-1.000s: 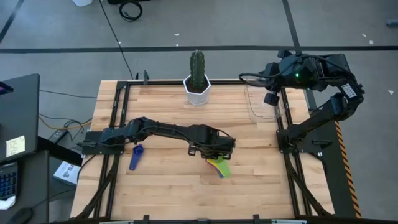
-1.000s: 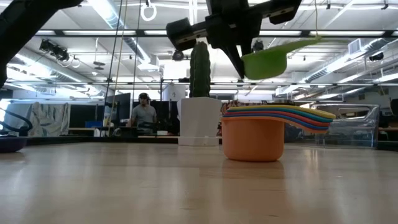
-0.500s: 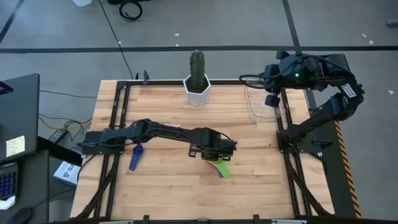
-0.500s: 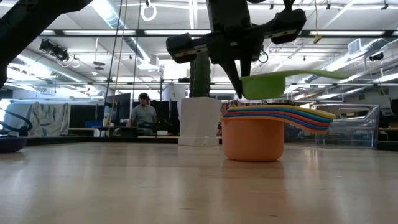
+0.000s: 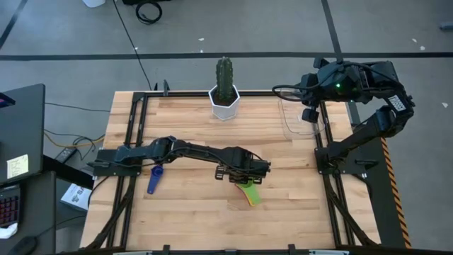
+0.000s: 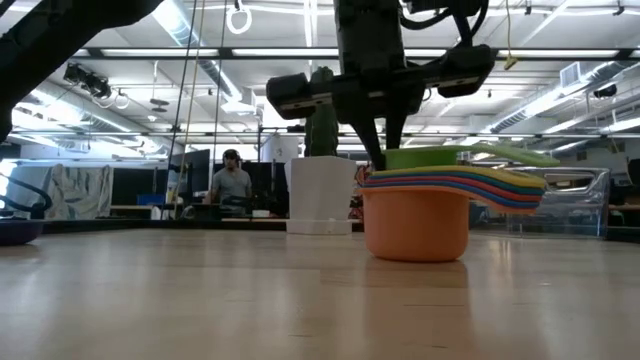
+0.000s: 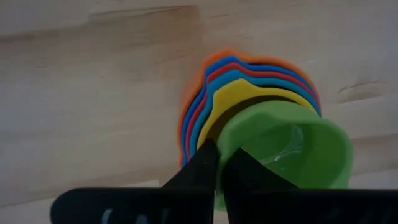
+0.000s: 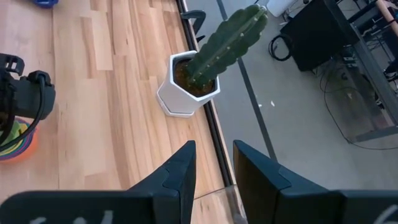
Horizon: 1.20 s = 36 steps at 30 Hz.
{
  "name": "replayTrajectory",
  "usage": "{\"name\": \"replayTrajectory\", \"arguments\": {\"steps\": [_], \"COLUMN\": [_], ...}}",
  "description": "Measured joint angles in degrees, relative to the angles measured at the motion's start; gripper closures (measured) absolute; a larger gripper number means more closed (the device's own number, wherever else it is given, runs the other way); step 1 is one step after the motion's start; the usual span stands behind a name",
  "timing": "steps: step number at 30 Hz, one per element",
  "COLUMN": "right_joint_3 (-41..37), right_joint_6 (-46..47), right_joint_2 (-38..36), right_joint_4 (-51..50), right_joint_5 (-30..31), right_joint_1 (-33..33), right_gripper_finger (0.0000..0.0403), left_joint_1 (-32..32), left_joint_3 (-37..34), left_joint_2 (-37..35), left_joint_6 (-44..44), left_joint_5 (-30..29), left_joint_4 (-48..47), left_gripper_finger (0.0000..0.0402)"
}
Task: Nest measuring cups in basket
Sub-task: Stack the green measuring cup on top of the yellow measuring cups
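The wooden worktop (image 5: 198,212) carried everything in this moment. The clear basket (image 5: 301,119) stood near the far right corner of the worktop, and it looked empty as far as the high view could show. The white pot with the cactus (image 5: 224,91) stood at the middle of the far edge.

The left arm reached across the worktop to the middle, a little toward the near edge. Its left tool (image 7: 216,163) was closed on the rim of the green cup (image 7: 292,146), and this cup sat on top of the stack of measuring cups (image 6: 420,215), almost fully down in it. The stack rested on the worktop with the orange cup (image 6: 415,225) at the bottom. The right tool (image 8: 212,163) waited above the far right corner, near the basket, with its fingers somewhat apart and holding nothing.

One blue cup (image 5: 155,175) lay alone near the left edge of the worktop.

In my judgement these cups were light, stiff and smooth plastic, so a pinch on the thin rim could slip or tilt the cup. The flat handle gave a safer place to take hold. The stack as a whole would probably be best lifted by the fanned handles (image 6: 505,188) or by the wall of the orange cup, because the inner cups were only sitting loose and could separate
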Motion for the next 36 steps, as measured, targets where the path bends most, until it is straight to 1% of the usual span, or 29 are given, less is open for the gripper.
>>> {"name": "replayTrajectory", "arguments": {"steps": [3, 5, 9, 14, 17, 20, 23, 26, 29, 31, 34, 36], "right_joint_3": [0.0, 0.0, 0.0, 0.0, 0.0, 0.0, 0.0, 0.0, 0.0, 0.0, 0.0, 0.0], "right_joint_6": [0.0, 0.02, 0.0, 0.01, 0.25, 0.5, 0.62, 0.61, 0.6, 0.54, 0.48, 0.48], "right_joint_2": [0.0, 0.0, 0.0, 0.0, 0.0, 0.0, 0.0, 0.0, 0.0, 0.0, 0.0, 0.0], "right_joint_4": [0.0, 0.0, 0.01, 0.0, 0.0, 0.0, 0.0, 0.0, 0.0, 0.0, 0.0, 0.0], "right_joint_5": [-0.02, 0.0, -0.02, -0.02, -0.02, -0.09, -1.29, -3.18, -4.72, -5.25, -5.57, -5.6], "right_joint_1": [0.0, 0.0, 0.01, 0.0, 0.0, 0.0, 0.0, 0.02, 0.01, 0.02, 0.0, 0.0], "right_gripper_finger": [0.0291, 0.0292, 0.0292, 0.0292, 0.0292, 0.0292, 0.0292, 0.0292, 0.0292, 0.0292, 0.0292, 0.0292], "left_joint_1": [-0.01, 0.0, 0.0, 0.0, 0.0, -0.02, -0.02, -0.02, -0.02, -0.11, -0.11, -0.15], "left_joint_3": [0.0, 0.0, 0.0, -0.04, -0.04, -0.04, -0.04, -0.09, -0.09, -0.09, -0.09, -0.09], "left_joint_2": [0.0, 0.02, 0.03, 0.17, 0.17, 0.17, 0.17, -0.18, -0.37, -0.37, -0.37, -0.37], "left_joint_6": [0.49, 2.66, 5.21, 9.79, 11.07, 11.94, 11.96, 12.04, 12.19, 13.38, 14.6, 14.93], "left_joint_5": [-0.06, -0.05, 0.67, 3.67, 5.19, 5.51, 5.74, 7.78, 8.58, 9.4, 12.37, 13.0], "left_joint_4": [0.03, 0.3, 0.62, 0.51, 0.47, 0.26, -0.48, -2.62, -4.04, -4.34, -4.22, -4.45], "left_gripper_finger": [0.0367, 0.0354, 0.034, 0.0338, 0.0337, 0.0336, 0.0336, 0.0336, 0.0336, 0.0336, 0.0335, 0.0335]}}
